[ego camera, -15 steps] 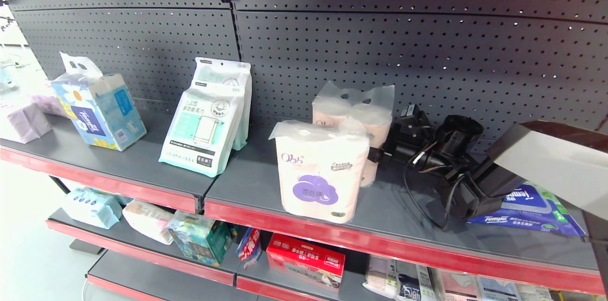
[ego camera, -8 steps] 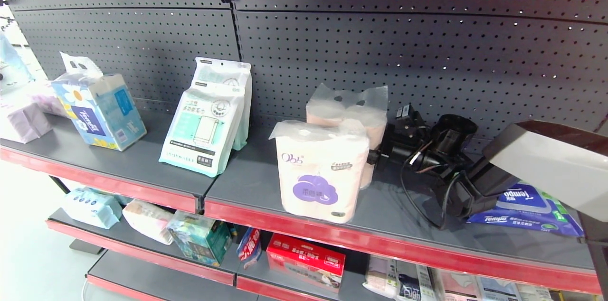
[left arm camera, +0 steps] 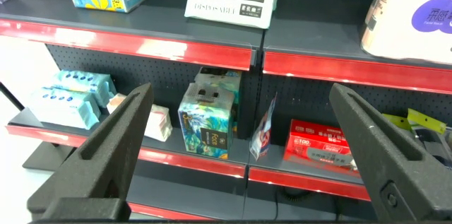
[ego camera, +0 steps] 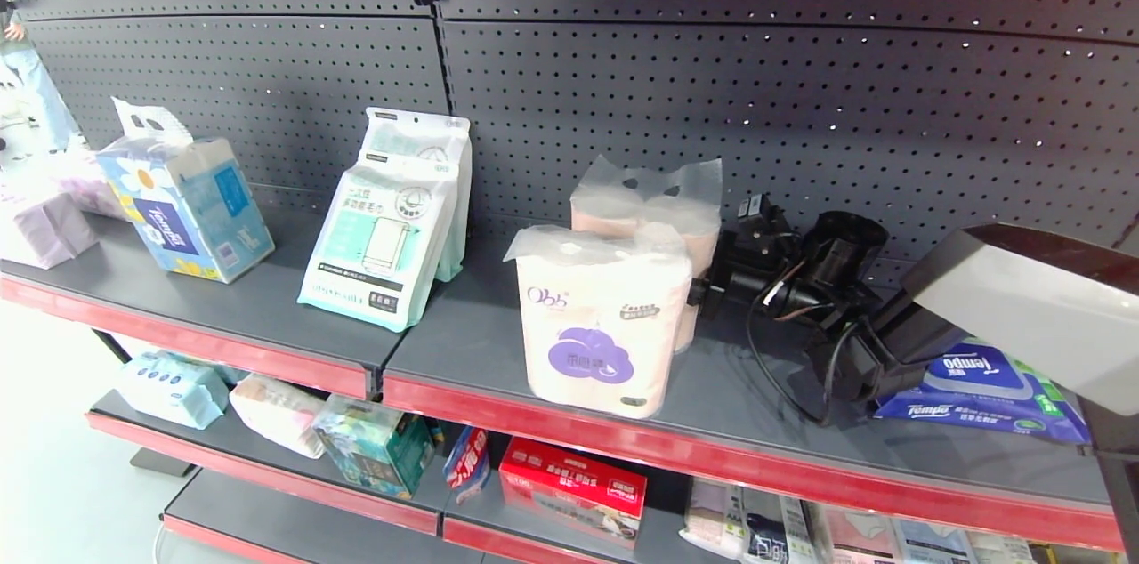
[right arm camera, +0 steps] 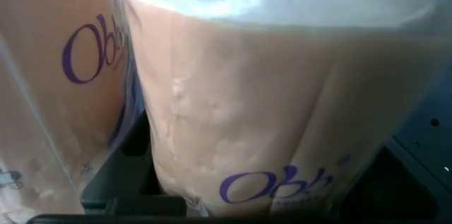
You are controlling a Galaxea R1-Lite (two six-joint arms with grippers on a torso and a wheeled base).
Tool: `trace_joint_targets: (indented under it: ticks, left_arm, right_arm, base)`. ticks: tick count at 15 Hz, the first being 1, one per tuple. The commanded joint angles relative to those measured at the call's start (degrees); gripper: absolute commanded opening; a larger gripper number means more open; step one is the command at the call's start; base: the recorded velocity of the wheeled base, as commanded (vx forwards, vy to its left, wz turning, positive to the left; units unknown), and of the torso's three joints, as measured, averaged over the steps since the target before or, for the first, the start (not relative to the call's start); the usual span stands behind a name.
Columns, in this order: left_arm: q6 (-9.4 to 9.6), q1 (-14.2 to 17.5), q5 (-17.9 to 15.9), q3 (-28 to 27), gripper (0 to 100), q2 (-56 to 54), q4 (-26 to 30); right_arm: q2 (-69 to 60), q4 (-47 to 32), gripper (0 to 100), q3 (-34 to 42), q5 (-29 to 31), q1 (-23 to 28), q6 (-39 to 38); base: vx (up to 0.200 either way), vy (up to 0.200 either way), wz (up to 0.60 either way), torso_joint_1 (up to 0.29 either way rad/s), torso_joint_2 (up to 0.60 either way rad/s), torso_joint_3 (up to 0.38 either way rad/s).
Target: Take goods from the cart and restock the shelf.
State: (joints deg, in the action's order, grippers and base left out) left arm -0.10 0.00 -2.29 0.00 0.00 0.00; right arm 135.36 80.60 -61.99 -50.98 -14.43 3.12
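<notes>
A pink toilet-roll pack [ego camera: 650,208] in clear plastic stands on the grey shelf [ego camera: 730,422], behind a matching white pack with a purple cloud label [ego camera: 601,324]. My right gripper [ego camera: 706,293] is at the rear pack's right side, shut on it. In the right wrist view that pack [right arm camera: 268,132] sits right against the camera, with the front pack [right arm camera: 56,75] beside it. My left gripper [left arm camera: 240,150] hangs open, lower down in front of the shelves, with nothing between its fingers [left arm camera: 106,160].
Further left on the same shelf stand white-green pouches [ego camera: 391,226] and a blue tissue pack [ego camera: 187,208]. A blue wipes pack [ego camera: 988,390] lies under my right arm. The lower shelf holds a green box [left arm camera: 210,118] and a red box [left arm camera: 321,145].
My right gripper has shifted left and slightly back along the shelf, carrying the rear roll pack closer in behind the front pack.
</notes>
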Motion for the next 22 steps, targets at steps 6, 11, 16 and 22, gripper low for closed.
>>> trace_joint_targets:
  ticks: [6, 11, 16, 22]
  left_arm:
    - [0.01, 0.0, 0.0, 0.0, 100, 0.0, 0.0]
    - [0.01, 0.0, 0.0, 0.0, 100, 0.0, 0.0]
    - [0.01, 0.0, 0.0, 0.0, 100, 0.0, 0.0]
    - [0.01, 0.0, 0.0, 0.0, 100, 0.0, 0.0]
  right_arm:
    - [-0.1, -1.2, 0, 0.1, 0.0, 0.3, 0.5]
    - [-0.8, -1.2, 100, 0.2, 1.0, 0.5, 0.0]
    - [-3.3, -1.3, 100, 3.1, 0.5, 2.6, 0.0]
    - [-6.3, -1.6, 100, 6.4, 0.2, 5.3, 0.0]
  base:
    - [0.000, 0.000, 0.00, 0.000, 0.00, 0.000]
    - [0.000, 0.000, 0.00, 0.000, 0.00, 0.000]
    - [0.000, 0.000, 0.00, 0.000, 0.00, 0.000]
    - [0.000, 0.000, 0.00, 0.000, 0.00, 0.000]
